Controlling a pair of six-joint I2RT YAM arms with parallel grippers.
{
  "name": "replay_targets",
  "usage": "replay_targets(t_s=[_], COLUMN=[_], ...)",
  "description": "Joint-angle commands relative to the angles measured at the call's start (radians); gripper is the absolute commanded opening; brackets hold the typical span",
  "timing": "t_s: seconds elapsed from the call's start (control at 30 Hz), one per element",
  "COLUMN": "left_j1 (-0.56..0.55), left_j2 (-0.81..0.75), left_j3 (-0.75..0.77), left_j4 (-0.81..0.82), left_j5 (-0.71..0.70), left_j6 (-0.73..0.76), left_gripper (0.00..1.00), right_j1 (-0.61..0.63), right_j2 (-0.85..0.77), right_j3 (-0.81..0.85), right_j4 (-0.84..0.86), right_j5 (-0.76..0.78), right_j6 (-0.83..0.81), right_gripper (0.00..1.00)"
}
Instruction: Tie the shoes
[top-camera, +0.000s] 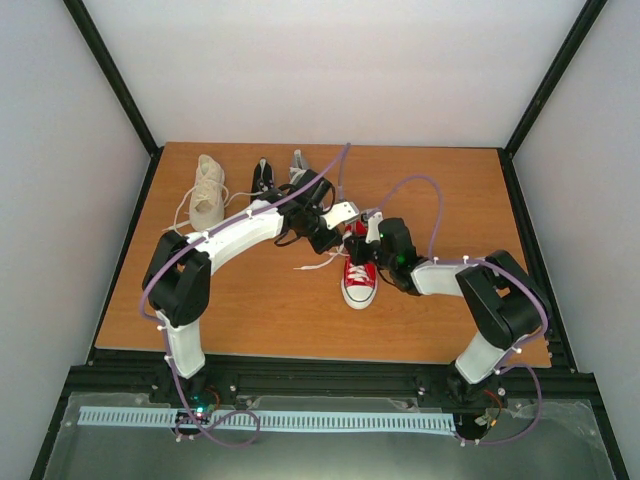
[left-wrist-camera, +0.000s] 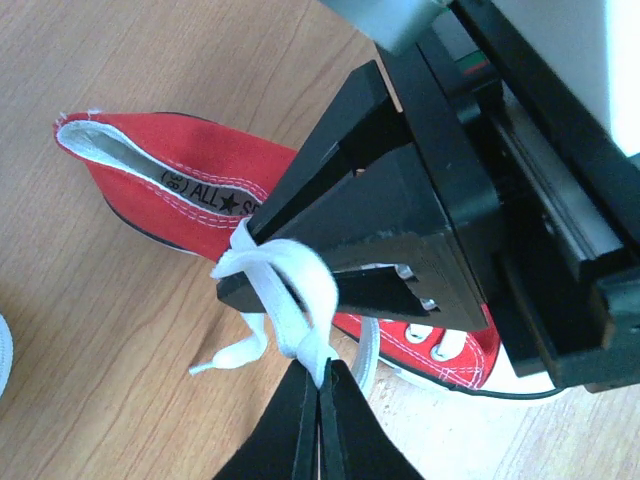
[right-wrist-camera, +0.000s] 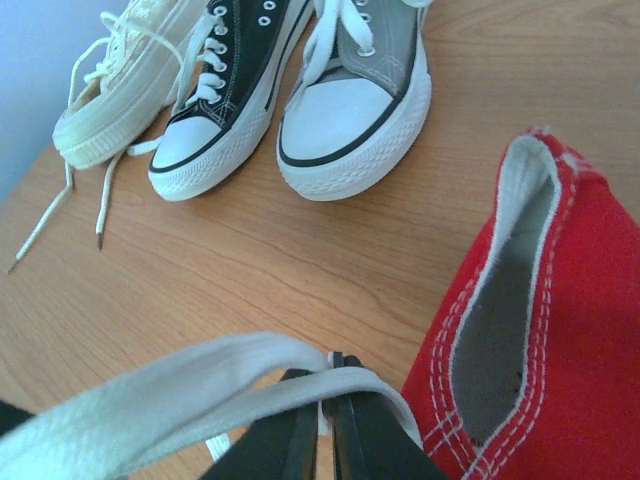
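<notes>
The red shoe sits near the middle of the bench in the overhead view, its white toe pointing toward the bottom of the frame, and both arms meet just above its open collar. In the left wrist view the left hand is pinched shut on the shoe's white lace at the bottom centre. From there the lace runs up and wraps in a loop around the tips of the right hand, and one loose end lies on the wood at lower left. The right wrist view shows the right hand's fingers closed narrowly on the same flat lace beside the shoe's heel opening. The cream high-top, black shoe and grey shoe stand side by side at the upper left of that view, the cream one's laces trailing loose.
</notes>
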Motion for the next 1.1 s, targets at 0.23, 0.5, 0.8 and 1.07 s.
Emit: replay_targets(t_s=[0.23,0.5,0.8,1.07], left_j1=[0.039,0.039,0.039,0.070], left_j2=[0.018,0.040,0.047,0.031], left_j3=[0.030,0.030,0.010,-0.129], left_j4=[0.006,0.005,-0.043,0.025], left_j5=[-0.050,-0.037,0.048,-0.133], left_j6=[-0.037,-0.033,0.093,0.440], left_gripper=[0.01,0.01,0.29,0.88], right_j1=[0.001,-0.070,-0.201,-0.215], right_j2=[-0.219,-0.316,-0.367,-0.330], right_j3=[0.020,0.149,0.214,0.229], right_j4=[-0.283,-0.857,-1.094,-1.076], right_j5=[-0.030,-0.184,-0.298,-0.305], right_j6=[-0.044,-0.156,-0.202,-0.222], right_gripper=[0.03,0.03,0.03,0.03])
